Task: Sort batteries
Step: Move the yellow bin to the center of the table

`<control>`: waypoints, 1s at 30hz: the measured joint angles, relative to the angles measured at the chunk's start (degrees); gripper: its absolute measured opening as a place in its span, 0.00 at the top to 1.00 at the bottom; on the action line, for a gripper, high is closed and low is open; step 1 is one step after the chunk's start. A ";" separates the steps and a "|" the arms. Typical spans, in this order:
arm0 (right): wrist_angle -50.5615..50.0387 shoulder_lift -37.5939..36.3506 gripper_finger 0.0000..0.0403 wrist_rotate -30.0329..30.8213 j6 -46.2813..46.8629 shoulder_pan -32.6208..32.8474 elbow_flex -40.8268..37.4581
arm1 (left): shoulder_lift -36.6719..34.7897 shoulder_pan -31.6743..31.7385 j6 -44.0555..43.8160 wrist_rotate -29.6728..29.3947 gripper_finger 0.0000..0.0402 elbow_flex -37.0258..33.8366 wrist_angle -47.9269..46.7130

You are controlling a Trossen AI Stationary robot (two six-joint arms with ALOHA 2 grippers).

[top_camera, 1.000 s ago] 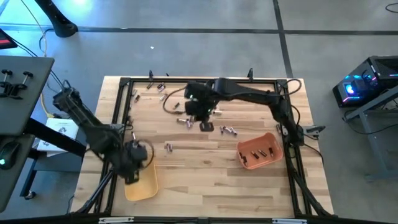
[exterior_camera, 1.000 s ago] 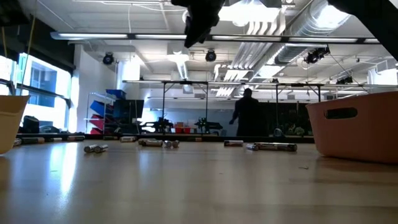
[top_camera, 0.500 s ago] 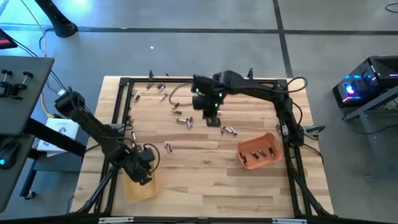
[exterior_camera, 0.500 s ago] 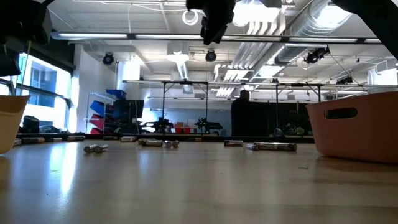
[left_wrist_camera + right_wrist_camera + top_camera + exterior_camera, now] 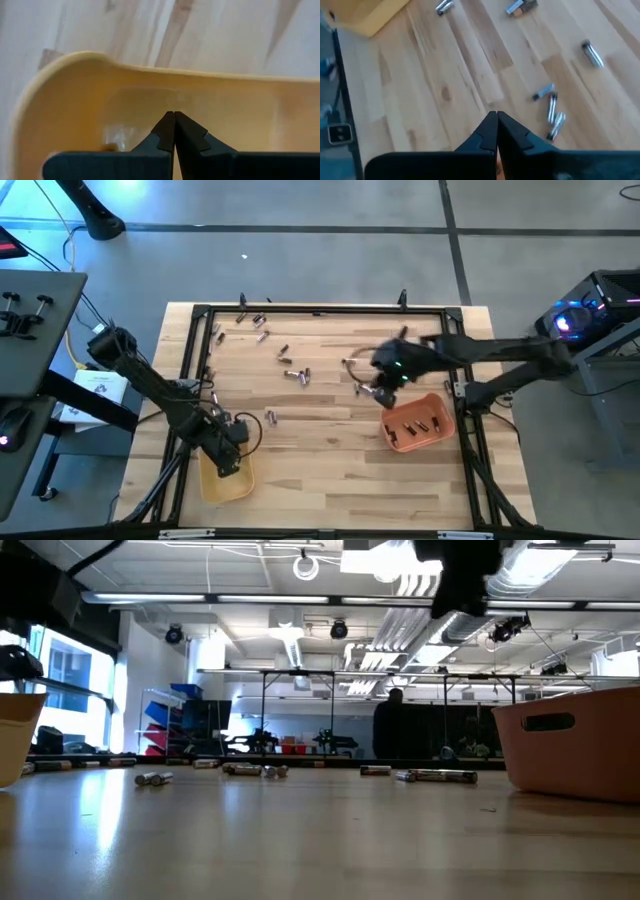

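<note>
Small silvery and dark batteries [image 5: 294, 372] lie scattered over the far half of the wooden table, two side by side nearer the middle; several [image 5: 552, 112] show in the right wrist view. My left gripper [image 5: 230, 458] is shut, pointing steeply down over the yellow tray [image 5: 222, 480] at the near left, its tips [image 5: 174, 115] above the tray's inside [image 5: 225, 125]. My right gripper [image 5: 384, 387] is shut, high above the table beside the orange tray [image 5: 418, 423], which holds several batteries. I see nothing between either gripper's fingers.
A black metal frame [image 5: 320, 310] runs around the table's edges. In the low view the yellow tray [image 5: 15, 735] stands at the left and the orange tray [image 5: 575, 740] at the right, with batteries [image 5: 255, 770] in a row behind. Bare wood lies across the near middle.
My right gripper has swung from above the battery cluster at the far middle toward the table's right edge, rolling as it went, and now hangs beside the orange tray. My left gripper has sunk toward the yellow tray. Both stay shut.
</note>
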 joint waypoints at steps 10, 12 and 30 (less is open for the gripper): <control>-0.33 -7.20 1.00 9.93 8.53 6.91 -3.41 | 5.01 9.92 17.06 4.67 1.00 -1.26 18.97; -1.79 -7.09 1.00 10.35 8.47 6.81 -3.41 | 7.30 12.28 20.54 6.87 1.00 -1.25 22.94; 0.97 -6.18 1.00 4.13 -0.34 -2.98 -15.31 | 20.94 28.13 35.59 8.50 1.00 13.78 23.03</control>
